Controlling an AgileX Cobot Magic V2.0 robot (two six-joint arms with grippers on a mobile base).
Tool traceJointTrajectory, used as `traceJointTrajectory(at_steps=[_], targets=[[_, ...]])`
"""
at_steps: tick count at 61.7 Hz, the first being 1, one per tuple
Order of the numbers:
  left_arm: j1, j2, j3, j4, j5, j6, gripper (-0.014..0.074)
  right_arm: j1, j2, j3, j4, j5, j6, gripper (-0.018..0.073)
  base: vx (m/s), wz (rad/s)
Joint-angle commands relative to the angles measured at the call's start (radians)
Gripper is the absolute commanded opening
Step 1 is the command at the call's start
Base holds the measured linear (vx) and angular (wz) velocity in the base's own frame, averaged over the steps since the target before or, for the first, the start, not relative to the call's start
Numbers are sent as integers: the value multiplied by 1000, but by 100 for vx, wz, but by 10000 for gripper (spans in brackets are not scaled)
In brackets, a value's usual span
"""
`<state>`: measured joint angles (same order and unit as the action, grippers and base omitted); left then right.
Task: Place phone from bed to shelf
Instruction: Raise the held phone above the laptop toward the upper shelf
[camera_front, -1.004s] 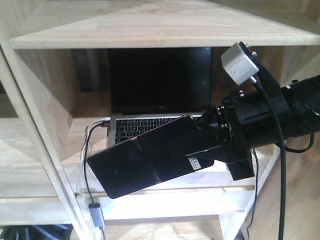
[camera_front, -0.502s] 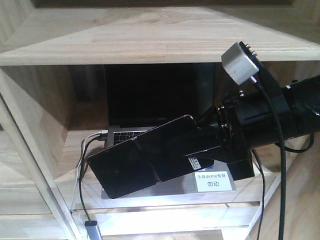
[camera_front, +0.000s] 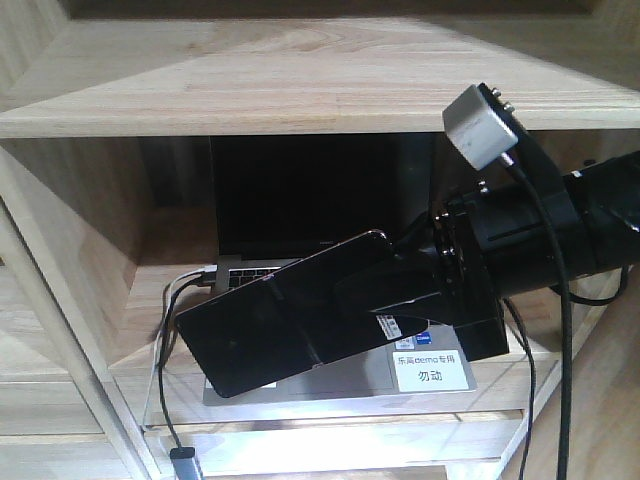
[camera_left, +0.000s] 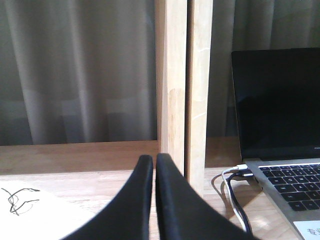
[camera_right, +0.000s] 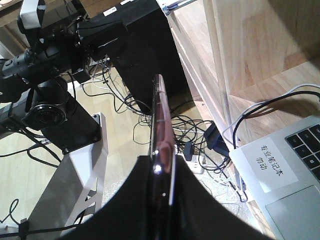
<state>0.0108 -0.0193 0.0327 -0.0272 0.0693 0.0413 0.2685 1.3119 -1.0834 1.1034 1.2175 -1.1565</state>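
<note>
Front view, right gripper (camera_front: 350, 300): closed on one end of the phone (camera_front: 250, 340), one black finger lying across its glossy face.
Front view, phone: held in the air in front of the shelf (camera_front: 300, 90) compartment that holds the open laptop (camera_front: 300, 200). It is tilted, with its free end lower and to the left.
Front view, change: the grip and the phone's tilt match half a second ago, while the laptop and its white label (camera_front: 430, 372) sit slightly lower in frame.
Front view, right arm: it reaches in from the right, roughly level, with the wrist camera on top.
Left wrist view, left gripper (camera_left: 154, 165): the fingers are pressed almost together with nothing between them.
Left wrist view, pose: it points at a wooden upright, above the shelf board, with the laptop to the right and a grey curtain (camera_left: 75, 70) behind.
Right wrist view, grip: the phone is seen edge-on, pinched between both pads, its pinkish rim showing.
Right wrist view, surroundings: floor cables (camera_right: 165, 125) lie beyond the phone, and the laptop corner is at lower right.
</note>
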Motion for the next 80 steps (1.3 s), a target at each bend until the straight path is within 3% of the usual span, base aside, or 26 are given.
traceJointTrajectory(at_steps=[1, 49, 65, 80], targets=[[2, -6, -25, -10, -76, -9, 1, 1, -30, -22, 82, 63, -7, -2, 0, 0], [2, -6, -25, -10, -76, -9, 1, 1, -30, -25, 86, 56, -7, -2, 0, 0], [2, -6, -25, -10, -76, -9, 1, -4, -30, -27, 153, 56, -7, -2, 0, 0], [2, -6, -25, -10, -76, -9, 1, -4, -30, -187, 173, 43, 20, -2, 0, 0]])
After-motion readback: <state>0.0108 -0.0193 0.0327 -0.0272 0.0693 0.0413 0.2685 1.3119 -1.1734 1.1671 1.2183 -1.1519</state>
